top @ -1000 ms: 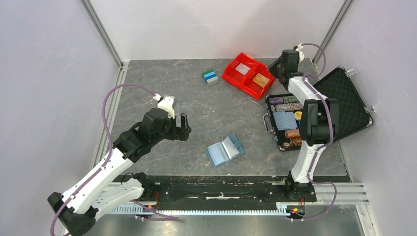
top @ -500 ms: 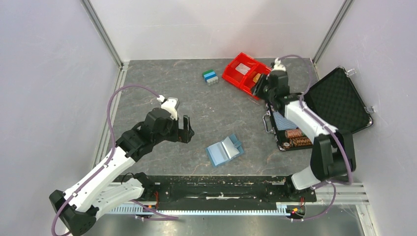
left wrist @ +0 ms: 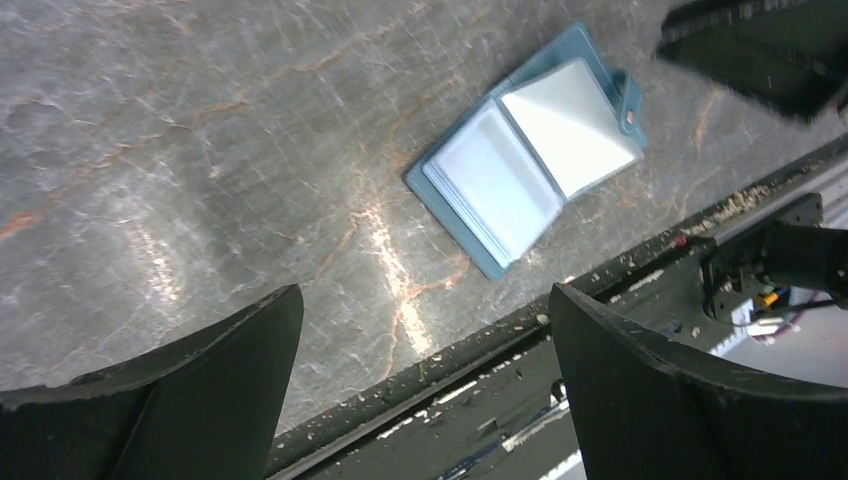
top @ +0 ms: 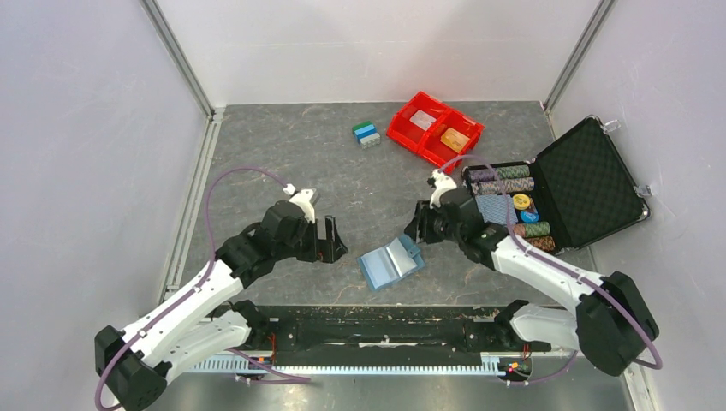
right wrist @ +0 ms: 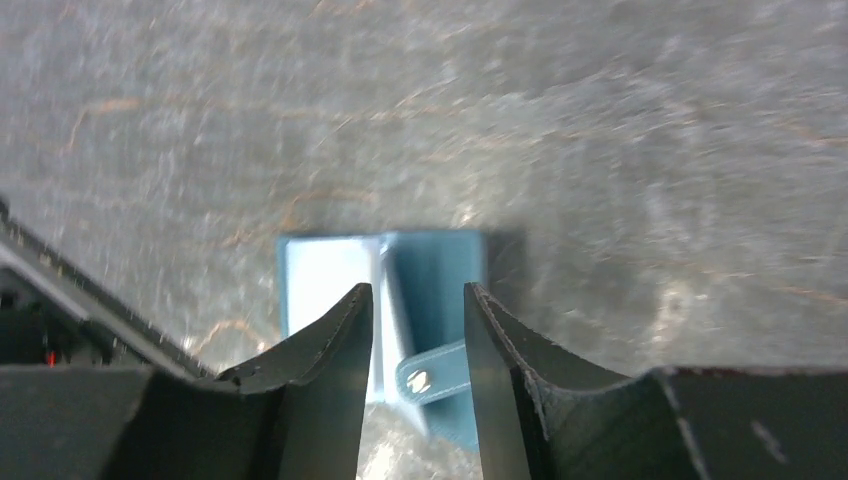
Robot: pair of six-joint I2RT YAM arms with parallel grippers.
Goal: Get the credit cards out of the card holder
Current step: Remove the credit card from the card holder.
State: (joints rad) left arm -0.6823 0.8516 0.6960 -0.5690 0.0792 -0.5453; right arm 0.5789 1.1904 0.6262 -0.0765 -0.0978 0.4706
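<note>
We take this for a robotics lab test cell, not a home or a shop. Plain white panel walls close in three sides, joined by bare aluminium posts, around a grey marbled tabletop. A left arm and a right arm, white and black, stand on a black mounting rail at the near edge, purple cables looping loose along them. The few things laid out, a card holder, a red bin and a foam-lined case of poker chips, look to us like staged props.
</note>
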